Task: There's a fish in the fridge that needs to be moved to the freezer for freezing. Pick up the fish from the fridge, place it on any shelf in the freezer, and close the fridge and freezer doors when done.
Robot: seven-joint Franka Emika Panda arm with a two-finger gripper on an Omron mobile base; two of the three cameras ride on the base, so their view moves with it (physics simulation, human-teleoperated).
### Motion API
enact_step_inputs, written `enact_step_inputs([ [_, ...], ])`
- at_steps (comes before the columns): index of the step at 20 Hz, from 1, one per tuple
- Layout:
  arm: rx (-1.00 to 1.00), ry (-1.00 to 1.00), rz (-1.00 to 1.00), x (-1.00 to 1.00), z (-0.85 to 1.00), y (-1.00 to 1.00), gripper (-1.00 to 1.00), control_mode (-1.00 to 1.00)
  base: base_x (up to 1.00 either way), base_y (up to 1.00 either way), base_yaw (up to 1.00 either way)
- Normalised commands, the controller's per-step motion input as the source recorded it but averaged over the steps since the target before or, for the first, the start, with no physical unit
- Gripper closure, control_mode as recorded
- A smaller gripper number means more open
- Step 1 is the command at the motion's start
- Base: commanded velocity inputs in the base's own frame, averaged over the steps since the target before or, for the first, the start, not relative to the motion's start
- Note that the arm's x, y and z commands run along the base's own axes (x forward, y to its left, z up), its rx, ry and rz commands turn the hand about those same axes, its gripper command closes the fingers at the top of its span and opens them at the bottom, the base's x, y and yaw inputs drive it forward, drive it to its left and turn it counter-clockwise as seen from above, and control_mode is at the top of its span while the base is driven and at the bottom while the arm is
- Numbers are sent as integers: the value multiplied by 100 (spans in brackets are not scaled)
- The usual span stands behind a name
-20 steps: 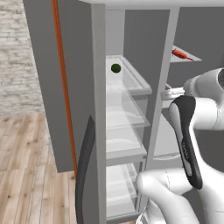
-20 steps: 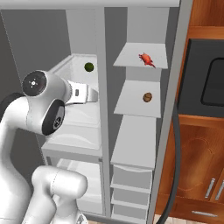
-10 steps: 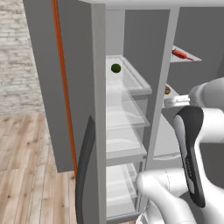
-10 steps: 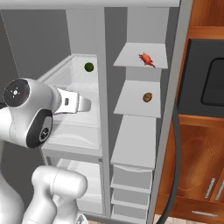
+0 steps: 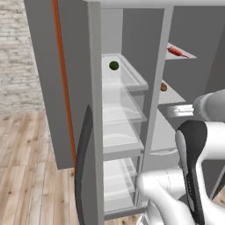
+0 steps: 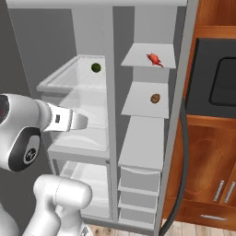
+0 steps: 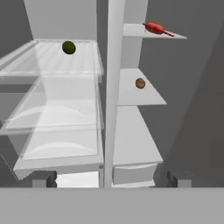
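The gripper (image 6: 82,122) hangs with its jaws spread wide and nothing between them, level with the middle shelves and facing the post between the two open compartments. Both doors (image 5: 94,114) stand swung out, one at each side of the cabinet, dark curved handles showing.

Past the gripper on its left is the fridge (image 7: 57,144), with clear glass shelves stacked one above another. Its lower shelves look bare. The top glass shelf holds a dark green ball (image 7: 68,47) near the back.

On the right is the freezer (image 6: 143,152), narrower, with thin opaque shelves above closed drawers. The slab nearest the gripper's height carries nothing. The one above it holds a small brown round item (image 7: 140,83).

The fish (image 7: 155,28) lies on the top freezer shelf (image 7: 135,30), the farthest thing from the gripper: up and to the right in the hand view, well apart and two shelves higher. Its long axis runs across the shelf, red body toward the post and thin tail pointing out toward the freezer's open side.

With the fish resting in the freezer and out of the gripper, the placing looks done. The doors appear to be what remains, so the coming move likely turns on backing the arm clear of the shelves.
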Motion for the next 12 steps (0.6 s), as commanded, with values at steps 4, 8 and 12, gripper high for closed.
enact_step_inputs([
  [4, 0, 0, 0, 0, 0, 0, -100, 100, -79, 0, 0],
  [8, 0, 0, 0, 0, 0, 0, -100, 100, -57, -3, 0],
  [12, 0, 0, 0, 0, 0, 0, -100, 100, -24, -8, 0],
])
